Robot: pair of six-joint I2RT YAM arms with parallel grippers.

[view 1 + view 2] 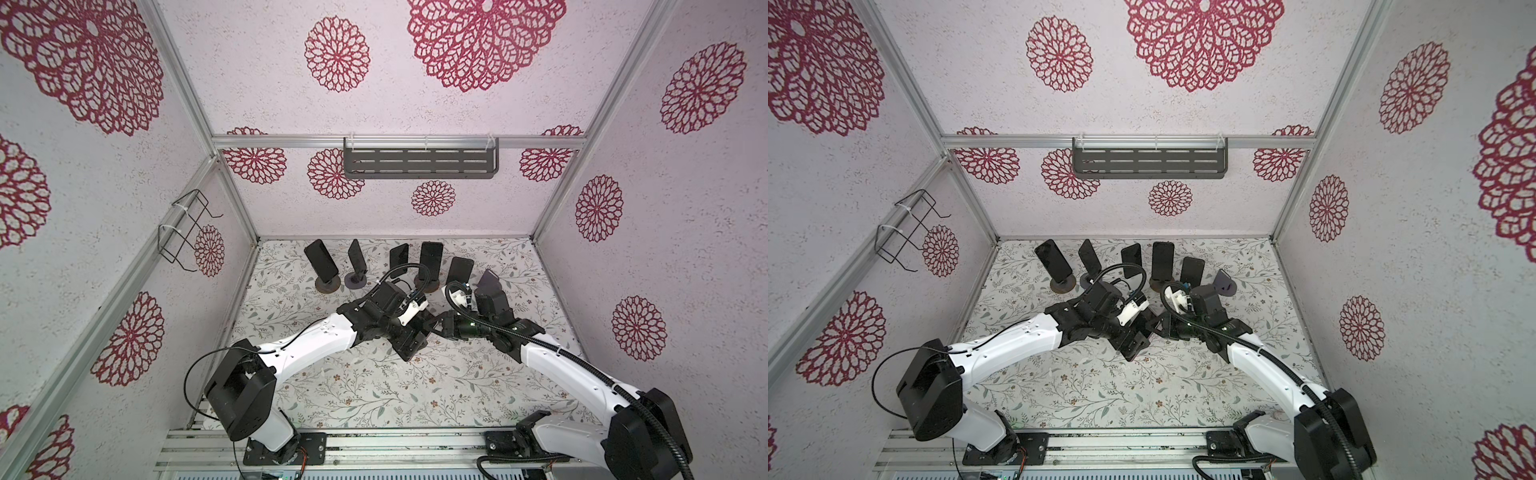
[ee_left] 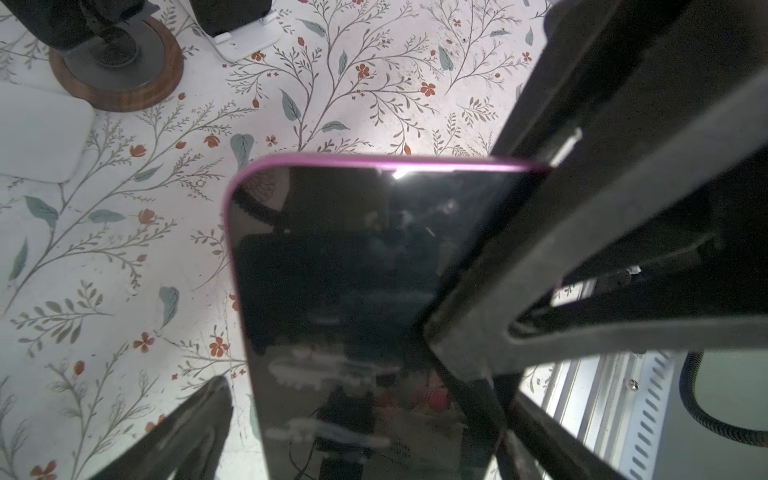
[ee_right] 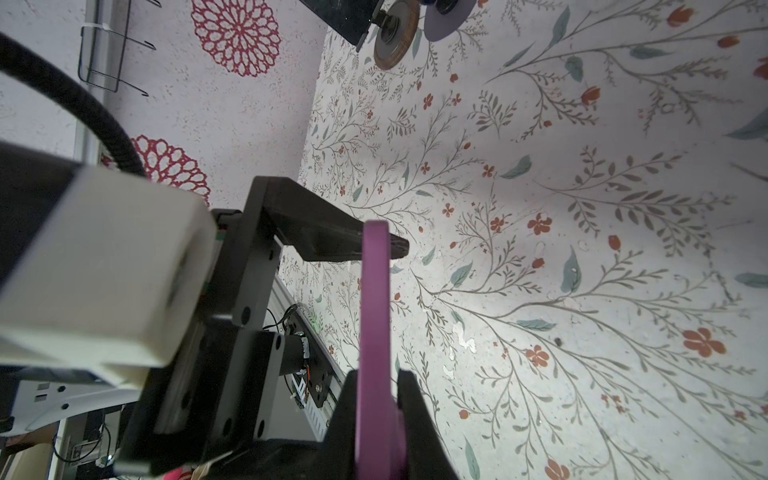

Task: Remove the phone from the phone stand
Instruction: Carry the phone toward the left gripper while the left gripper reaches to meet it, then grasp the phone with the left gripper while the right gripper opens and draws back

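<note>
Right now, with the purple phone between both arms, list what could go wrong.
The phone is pinched only by the shut right jaws above the table; opening them before the wide-open left jaws close would likely drop it.
Both sets of jaws crowd together, so closing may clash them.

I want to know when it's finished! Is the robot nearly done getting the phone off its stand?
Nearly. Done: the purple stand is empty in a top view. In hand: the right gripper is shut on the purple-edged phone, holding it up off the mat. The left gripper is open around the phone, not gripping. Left: probably passing it over or laying it down.
</note>
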